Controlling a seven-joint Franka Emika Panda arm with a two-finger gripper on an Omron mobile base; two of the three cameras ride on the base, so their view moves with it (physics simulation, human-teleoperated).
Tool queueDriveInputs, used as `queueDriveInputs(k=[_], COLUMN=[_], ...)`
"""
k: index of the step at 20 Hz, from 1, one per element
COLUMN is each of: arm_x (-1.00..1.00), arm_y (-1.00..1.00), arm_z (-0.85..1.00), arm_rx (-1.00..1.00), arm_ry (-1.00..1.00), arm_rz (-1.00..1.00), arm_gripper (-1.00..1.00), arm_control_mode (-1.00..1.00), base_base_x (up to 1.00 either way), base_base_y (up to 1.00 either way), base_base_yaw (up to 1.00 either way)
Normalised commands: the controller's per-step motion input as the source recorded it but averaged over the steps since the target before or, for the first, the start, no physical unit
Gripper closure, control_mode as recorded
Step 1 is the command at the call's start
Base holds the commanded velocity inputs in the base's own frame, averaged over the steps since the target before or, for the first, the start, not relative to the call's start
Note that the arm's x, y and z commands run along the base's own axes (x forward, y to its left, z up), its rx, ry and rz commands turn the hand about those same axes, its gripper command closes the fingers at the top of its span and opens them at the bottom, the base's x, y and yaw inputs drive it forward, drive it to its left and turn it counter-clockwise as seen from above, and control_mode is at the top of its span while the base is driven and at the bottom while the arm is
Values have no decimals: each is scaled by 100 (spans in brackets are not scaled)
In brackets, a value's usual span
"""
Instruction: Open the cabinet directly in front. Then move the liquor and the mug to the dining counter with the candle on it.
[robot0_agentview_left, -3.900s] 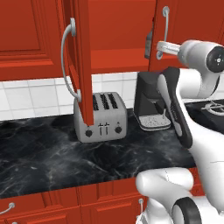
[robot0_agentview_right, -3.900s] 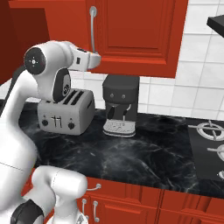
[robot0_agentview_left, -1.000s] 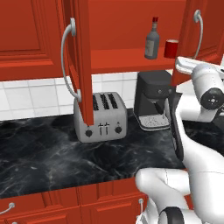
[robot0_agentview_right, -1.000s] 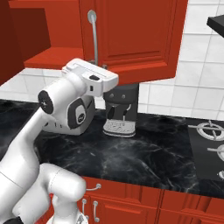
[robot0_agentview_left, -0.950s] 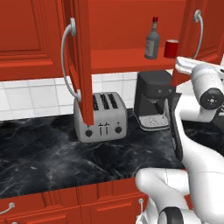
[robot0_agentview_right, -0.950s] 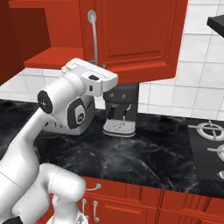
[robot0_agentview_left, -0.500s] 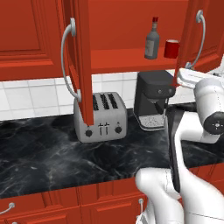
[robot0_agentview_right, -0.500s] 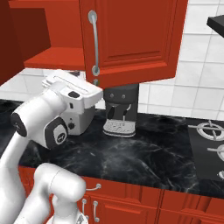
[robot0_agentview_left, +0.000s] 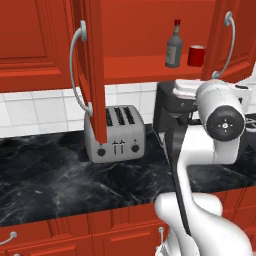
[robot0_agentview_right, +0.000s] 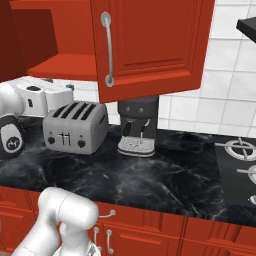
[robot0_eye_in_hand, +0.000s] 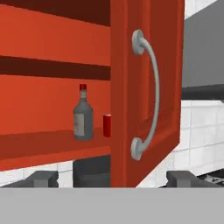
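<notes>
The red upper cabinet stands open, its left door (robot0_agentview_left: 93, 75) edge-on and its right door (robot0_agentview_left: 223, 37) swung out. On its red shelf (robot0_agentview_left: 145, 67) stand the liquor (robot0_agentview_left: 173, 50), a grey bottle with a red cap, and the red mug (robot0_agentview_left: 196, 55) just to its right. In the hand view the liquor (robot0_eye_in_hand: 83, 118) shows in full, while the right door (robot0_eye_in_hand: 144, 87) half hides the mug (robot0_eye_in_hand: 107, 126). My gripper (robot0_eye_in_hand: 113, 178) is open, fingertips wide apart, below shelf level and back from the door's silver handle (robot0_eye_in_hand: 146, 89), holding nothing. The dining counter and the candle are out of view.
A silver toaster (robot0_agentview_left: 115, 132) and a dark coffee machine (robot0_agentview_right: 137, 125) stand on the black marble wall counter (robot0_agentview_left: 50, 175) under the cabinet. A stove burner (robot0_agentview_right: 240, 150) lies at the right. The open right door (robot0_agentview_right: 150, 45) juts out over the counter.
The gripper has opened and let go of the right door's handle. The hand has dropped and pulled back from the door, which stays open.
</notes>
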Motion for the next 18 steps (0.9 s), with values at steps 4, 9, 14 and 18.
queueDriveInputs(k=[4,9,14,18], arm_x=[62,100,100,100], arm_y=[82,4,-16,-16], arm_z=[0,-7,-20,-24], arm_rx=[-10,-4,-1,-1], arm_ry=[35,11,4,5], arm_rz=[0,-4,0,0], arm_gripper=[-100,-100,-100,-100], arm_control_mode=[-100,-100,-100,-100], base_base_x=[0,0,0,0], base_base_y=[0,0,0,0], base_base_yaw=[0,0,0,0])
